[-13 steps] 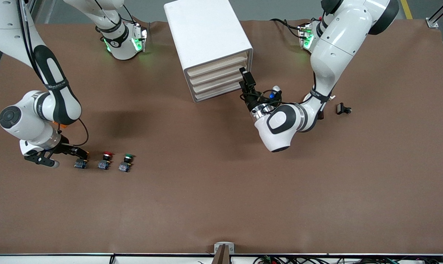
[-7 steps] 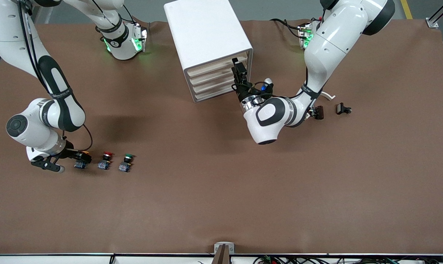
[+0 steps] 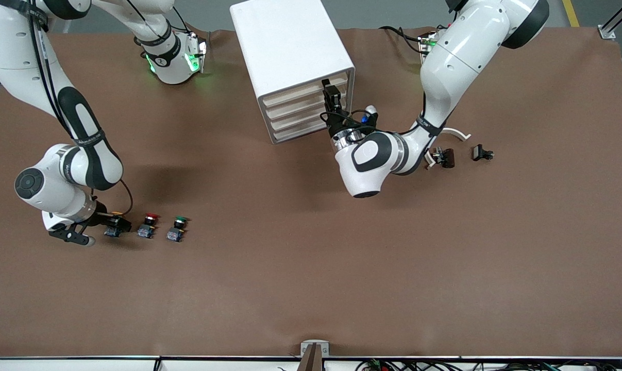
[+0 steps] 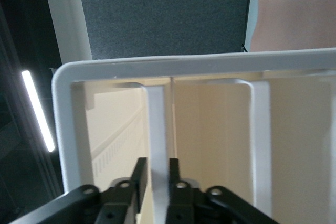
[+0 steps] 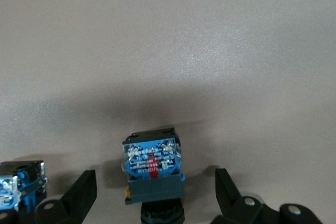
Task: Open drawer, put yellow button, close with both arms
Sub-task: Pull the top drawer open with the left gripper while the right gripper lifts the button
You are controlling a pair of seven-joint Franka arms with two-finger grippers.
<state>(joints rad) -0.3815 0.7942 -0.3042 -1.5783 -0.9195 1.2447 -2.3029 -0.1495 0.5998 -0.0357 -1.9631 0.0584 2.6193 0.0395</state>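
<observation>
Since a second ago the left pincer point(image 3: 332, 98) has moved up and clenched on the top drawer point(image 3: 303, 96) handle. Right pincer point(image 5: 155, 198), released, straddles the yellow button point(image 3: 114, 229) on the worktop point(image 3: 311, 268), beside red point(image 3: 147, 226) and green switches point(image 3: 177, 230).

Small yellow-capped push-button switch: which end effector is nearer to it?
Right. The right end effector straddles the small yellow-capped push-button switch, fingers open; the left end effector is at the white cabinet's top drawer.
</observation>
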